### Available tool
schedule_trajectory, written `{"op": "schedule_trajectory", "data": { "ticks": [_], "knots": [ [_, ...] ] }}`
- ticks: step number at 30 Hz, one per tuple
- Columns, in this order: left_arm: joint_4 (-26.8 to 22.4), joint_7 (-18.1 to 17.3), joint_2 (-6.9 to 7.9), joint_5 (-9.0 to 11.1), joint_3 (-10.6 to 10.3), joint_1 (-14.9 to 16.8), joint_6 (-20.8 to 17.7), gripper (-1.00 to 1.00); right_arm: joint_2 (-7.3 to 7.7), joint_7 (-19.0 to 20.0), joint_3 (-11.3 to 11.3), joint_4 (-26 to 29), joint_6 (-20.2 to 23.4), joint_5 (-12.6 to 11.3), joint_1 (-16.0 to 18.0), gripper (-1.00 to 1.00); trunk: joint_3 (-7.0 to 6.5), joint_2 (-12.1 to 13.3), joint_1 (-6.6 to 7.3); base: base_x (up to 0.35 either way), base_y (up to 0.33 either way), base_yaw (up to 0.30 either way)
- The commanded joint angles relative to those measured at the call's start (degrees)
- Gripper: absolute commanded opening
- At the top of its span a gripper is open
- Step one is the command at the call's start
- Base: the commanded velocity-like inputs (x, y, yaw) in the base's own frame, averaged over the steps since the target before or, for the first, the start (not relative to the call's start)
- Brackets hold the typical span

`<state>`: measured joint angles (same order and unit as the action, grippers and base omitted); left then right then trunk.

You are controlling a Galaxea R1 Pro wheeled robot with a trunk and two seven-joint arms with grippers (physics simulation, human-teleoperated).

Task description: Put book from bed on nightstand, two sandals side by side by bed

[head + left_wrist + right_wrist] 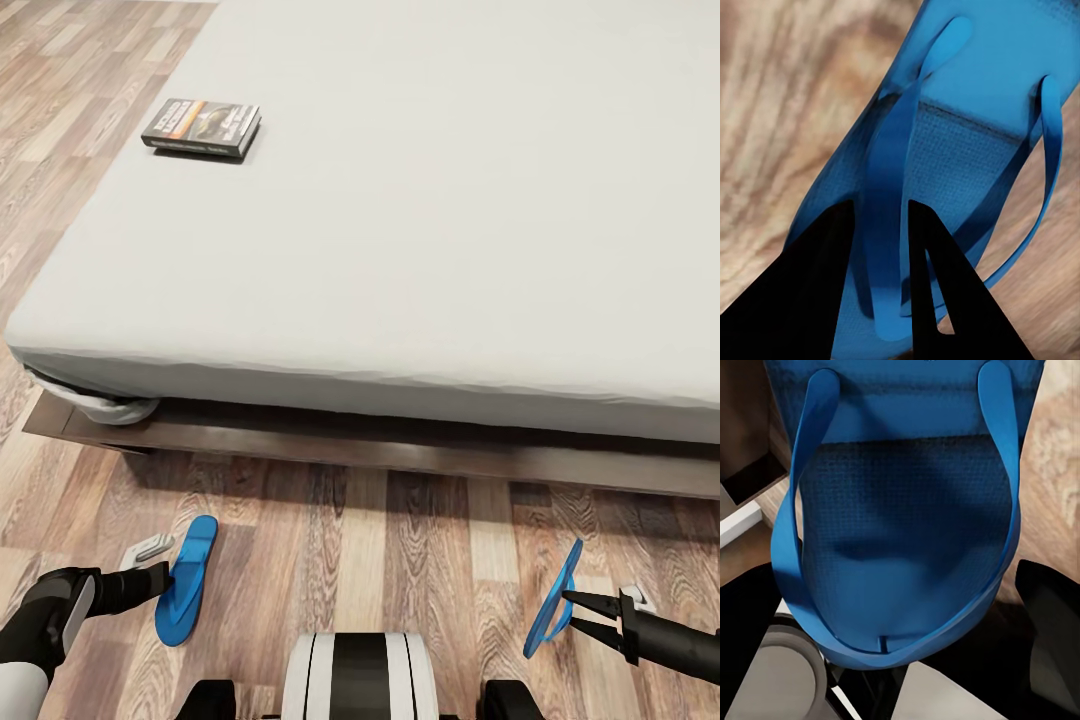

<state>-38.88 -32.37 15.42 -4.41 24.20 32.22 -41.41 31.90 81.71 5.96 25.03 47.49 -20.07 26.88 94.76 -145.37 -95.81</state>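
The book (200, 125) lies flat on the grey mattress (450, 250) of the bed, near its far left edge and well away from both arms. On the plank floor in front of the bed frame (400, 455), one blue sandal (186, 580) lies low and flat. My left gripper (168, 578) is shut on it, its dark fingers (817, 285) clamping a thong strap (886, 225). The other sandal (553, 598) stands up on its edge to the right, with my right gripper's fingers wide apart at it. Up close its sole (907, 547) and straps face the right wrist camera.
The bed's dark wooden frame runs across the view just ahead, with a bunched sheet corner (100, 405) at its left end. Wood floor stretches between the two sandals and along the bed's left side. My own base (360, 675) sits at the bottom centre.
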Motion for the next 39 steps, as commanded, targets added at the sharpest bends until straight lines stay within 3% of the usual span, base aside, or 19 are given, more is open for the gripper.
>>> {"op": "schedule_trajectory", "data": {
  "ticks": [1, 32, 33, 39],
  "knots": [
    [-0.05, -0.41, -0.04, -0.51, 0.25, 0.03, -0.25, -1.00, 0.01, 0.02, 0.02, 0.01, 0.49, -0.14, 0.01, -1.00, 0.03, -0.01, 0.01, 0.000, 0.000, 0.000],
    [-0.05, -0.46, -0.04, -0.51, 0.30, 0.03, -0.25, -1.00, 0.01, 0.02, 0.02, 0.01, 0.49, -0.14, 0.01, -1.00, 0.69, -0.05, -0.07, 0.000, 0.000, 0.000],
    [-0.05, -0.48, -0.04, -0.51, 0.31, 0.03, -0.26, 1.00, 0.01, 0.02, 0.02, 0.01, 0.49, -0.14, 0.01, -1.00, 0.69, -0.05, -0.07, 0.000, 0.000, 0.000],
    [-0.05, -0.58, -0.04, -0.51, 0.29, 0.03, -0.31, 1.00, 0.01, 0.02, 0.02, 0.01, 0.49, -0.14, 0.01, -1.00, 0.69, -0.05, -0.07, 0.000, 0.000, 0.000]
  ]
}}
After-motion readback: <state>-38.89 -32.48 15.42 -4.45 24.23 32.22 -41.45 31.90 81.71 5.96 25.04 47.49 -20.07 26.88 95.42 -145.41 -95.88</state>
